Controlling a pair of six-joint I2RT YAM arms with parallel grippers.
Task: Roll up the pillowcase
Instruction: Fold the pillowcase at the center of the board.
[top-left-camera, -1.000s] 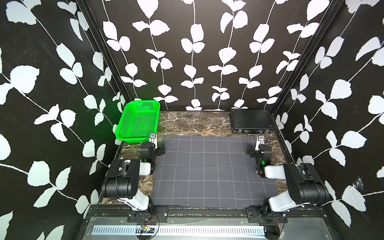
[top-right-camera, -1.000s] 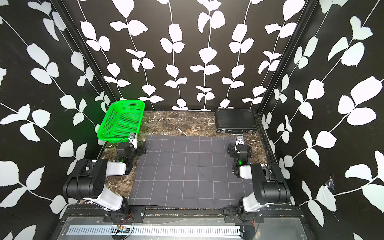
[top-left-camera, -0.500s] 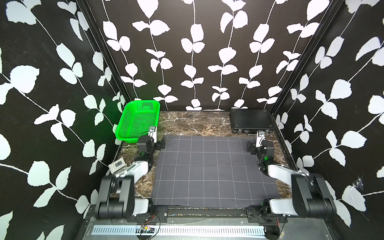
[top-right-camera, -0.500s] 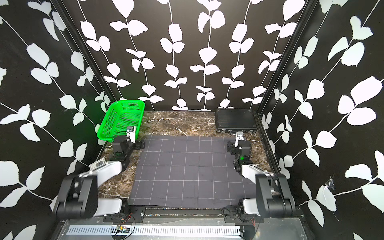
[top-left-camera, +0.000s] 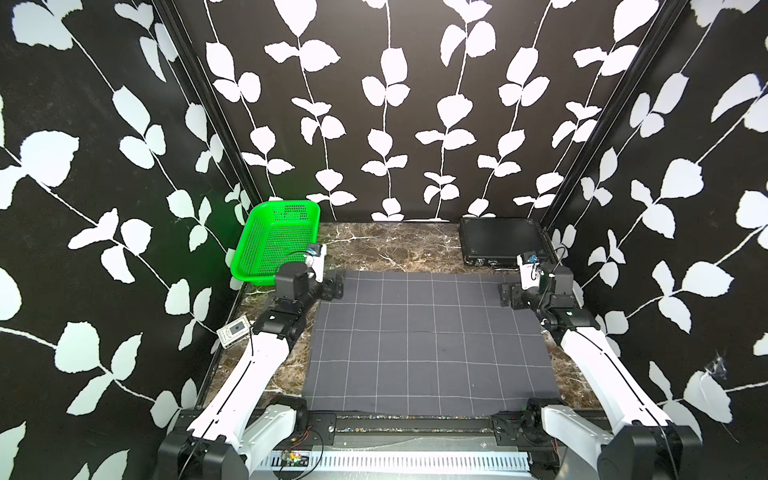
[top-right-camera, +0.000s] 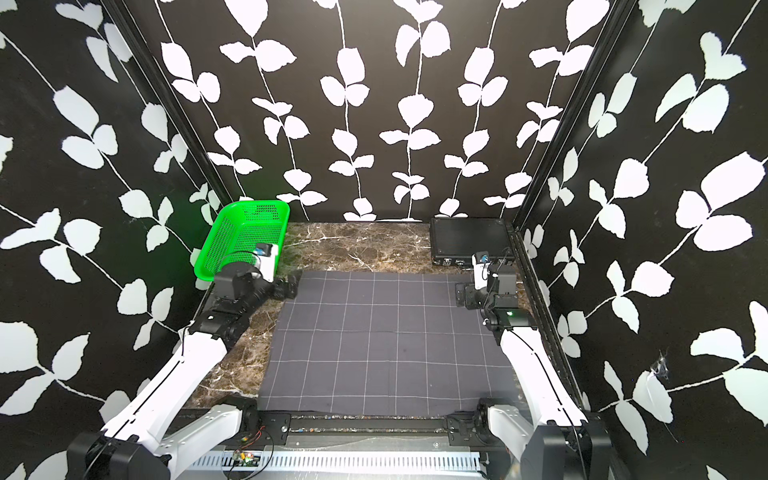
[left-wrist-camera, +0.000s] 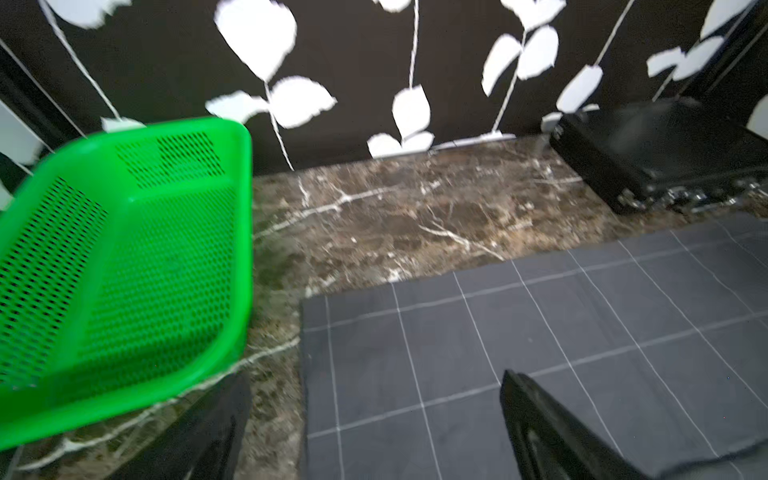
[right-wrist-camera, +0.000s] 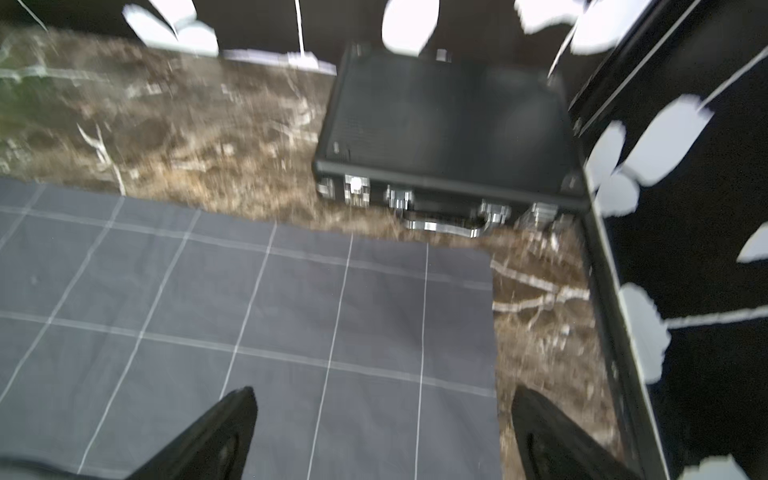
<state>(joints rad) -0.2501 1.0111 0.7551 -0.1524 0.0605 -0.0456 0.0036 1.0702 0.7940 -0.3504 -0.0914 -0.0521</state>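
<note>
The pillowcase (top-left-camera: 428, 345) (top-right-camera: 386, 345) lies flat and spread out on the marble table, dark grey with thin white grid lines. My left gripper (top-left-camera: 336, 284) (top-right-camera: 291, 284) is at its far left corner, open. In the left wrist view the left gripper (left-wrist-camera: 374, 378) straddles the side edge of the pillowcase (left-wrist-camera: 540, 332), one finger over marble and one over cloth. My right gripper (top-left-camera: 505, 295) (top-right-camera: 461, 295) is at the far right corner, open. In the right wrist view the right gripper (right-wrist-camera: 384, 392) spans the edge of the pillowcase (right-wrist-camera: 249, 311). Nothing is held.
A green mesh basket (top-left-camera: 278, 241) (top-right-camera: 245, 237) (left-wrist-camera: 124, 257) stands tilted at the back left, close to the left wrist. A black latched case (top-left-camera: 498, 237) (top-right-camera: 469, 239) (right-wrist-camera: 449, 124) lies at the back right. A small white device (top-left-camera: 234, 331) sits by the left wall.
Both arms' elbows have swung back over the front edge, while the grippers moved only slightly near the pillowcase's far corners. The jaws stayed open. The cloth has not moved.
</note>
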